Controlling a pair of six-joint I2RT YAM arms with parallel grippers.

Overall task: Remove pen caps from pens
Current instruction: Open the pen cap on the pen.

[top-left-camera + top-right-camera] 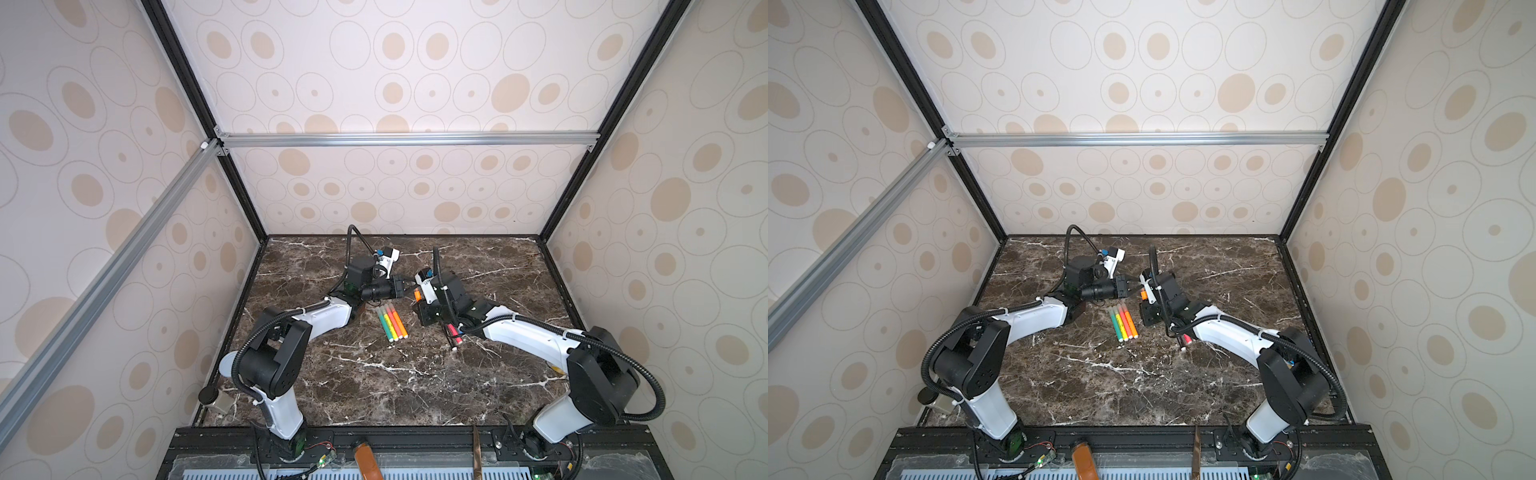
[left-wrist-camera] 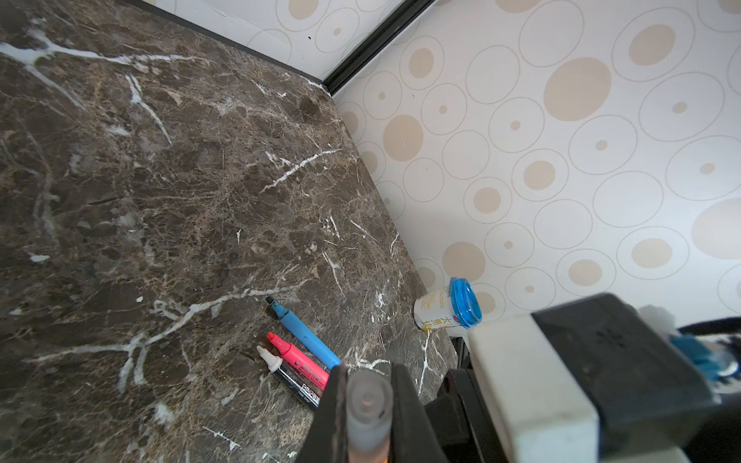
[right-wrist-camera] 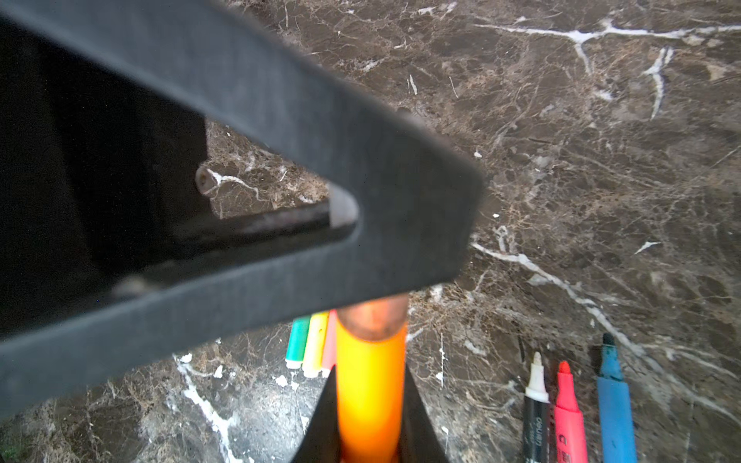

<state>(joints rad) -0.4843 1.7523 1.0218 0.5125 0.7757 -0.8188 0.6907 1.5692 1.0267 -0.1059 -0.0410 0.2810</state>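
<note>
With the left tool [image 2: 369, 387] pinching the cap [image 2: 368, 405] and the right tool [image 3: 369, 379] gripping the orange pen [image 3: 371, 360] (both tight), I'd pull straight apart along the pen.

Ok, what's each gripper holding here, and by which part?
The right gripper holds the orange pen by its barrel; the left gripper clamps the translucent grey cap on that pen's end.

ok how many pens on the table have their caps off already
3, lying side by side: the black pen with a white tip, the pink-red highlighter pen and the blue pen. Others may lie hidden.
</note>
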